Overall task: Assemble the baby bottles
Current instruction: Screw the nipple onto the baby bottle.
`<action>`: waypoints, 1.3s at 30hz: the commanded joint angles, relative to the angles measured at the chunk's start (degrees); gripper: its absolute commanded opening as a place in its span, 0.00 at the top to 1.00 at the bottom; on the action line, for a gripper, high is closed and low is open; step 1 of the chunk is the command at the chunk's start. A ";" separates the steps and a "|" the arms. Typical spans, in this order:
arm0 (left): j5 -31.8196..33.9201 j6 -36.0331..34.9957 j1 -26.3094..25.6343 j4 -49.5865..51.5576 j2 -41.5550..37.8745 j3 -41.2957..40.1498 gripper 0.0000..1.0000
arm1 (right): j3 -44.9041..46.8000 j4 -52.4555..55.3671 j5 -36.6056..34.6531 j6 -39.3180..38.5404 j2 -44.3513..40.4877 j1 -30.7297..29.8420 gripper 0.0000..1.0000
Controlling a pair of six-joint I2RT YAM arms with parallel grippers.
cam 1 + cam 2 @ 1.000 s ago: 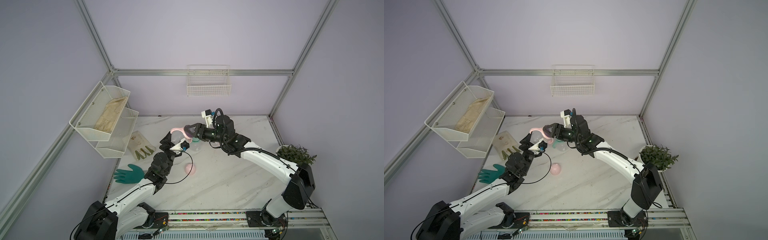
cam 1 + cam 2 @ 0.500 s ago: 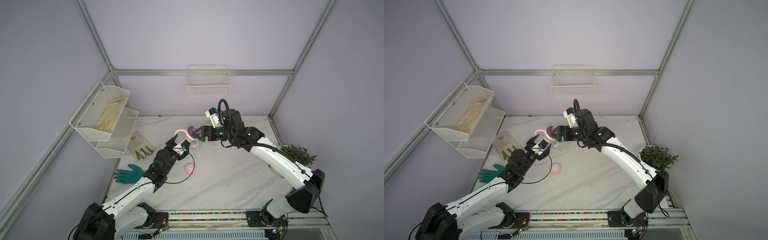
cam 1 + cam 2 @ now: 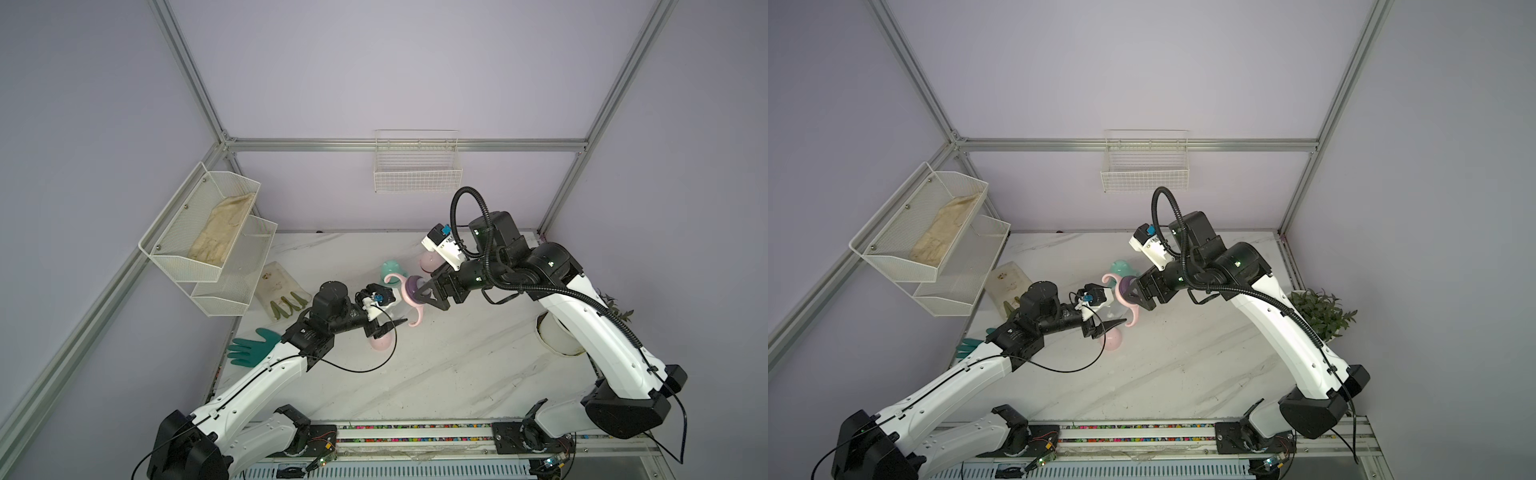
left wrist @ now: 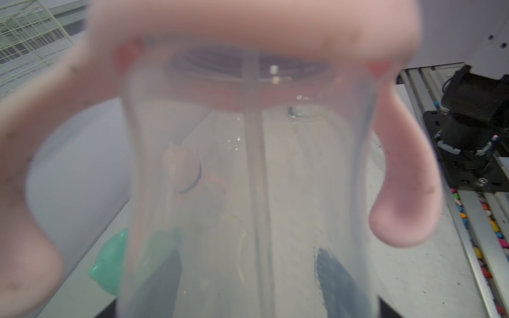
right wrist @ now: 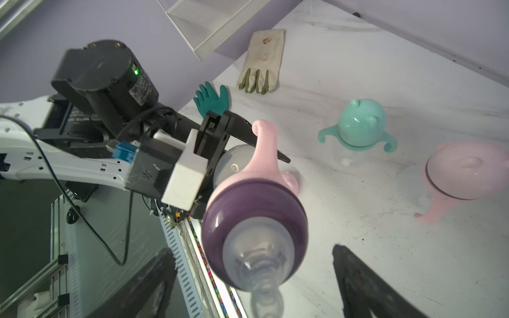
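White marble surface is carrying two standing baby bottles, a pink-capped bottle and a mint-capped bottle. Above it, the left end effector is clamping the clear body of a third bottle, holding it in the air. The right end effector is gaping wide, its fingers flanking the purple collar and nipple without touching them.

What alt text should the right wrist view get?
The left gripper holds a clear bottle with purple collar and pink handle ring, nipple toward the camera, inside the open right gripper, untouched by it. Behind, on the marble table: a mint-capped bottle, a pink-capped bottle and a green glove.
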State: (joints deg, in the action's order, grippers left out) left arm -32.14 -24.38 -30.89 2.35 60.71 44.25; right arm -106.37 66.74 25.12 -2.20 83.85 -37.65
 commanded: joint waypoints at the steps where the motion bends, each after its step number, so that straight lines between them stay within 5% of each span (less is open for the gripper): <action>1: -6.58 0.28 -0.04 2.47 -1.64 3.59 1.00 | -0.51 4.52 0.41 -4.35 -0.62 -0.23 0.08; 11: -7.02 -1.57 -0.06 6.26 -0.57 5.53 1.00 | -0.63 5.55 6.86 -4.82 1.17 -0.23 0.08; 39: -4.84 -2.67 -0.05 7.61 -0.02 7.30 1.00 | 0.92 5.86 5.73 -2.99 3.83 -0.39 0.16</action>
State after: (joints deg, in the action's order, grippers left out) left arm -36.40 -26.20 -30.89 11.94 60.62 46.89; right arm -106.04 71.48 30.89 -4.97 87.11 -37.67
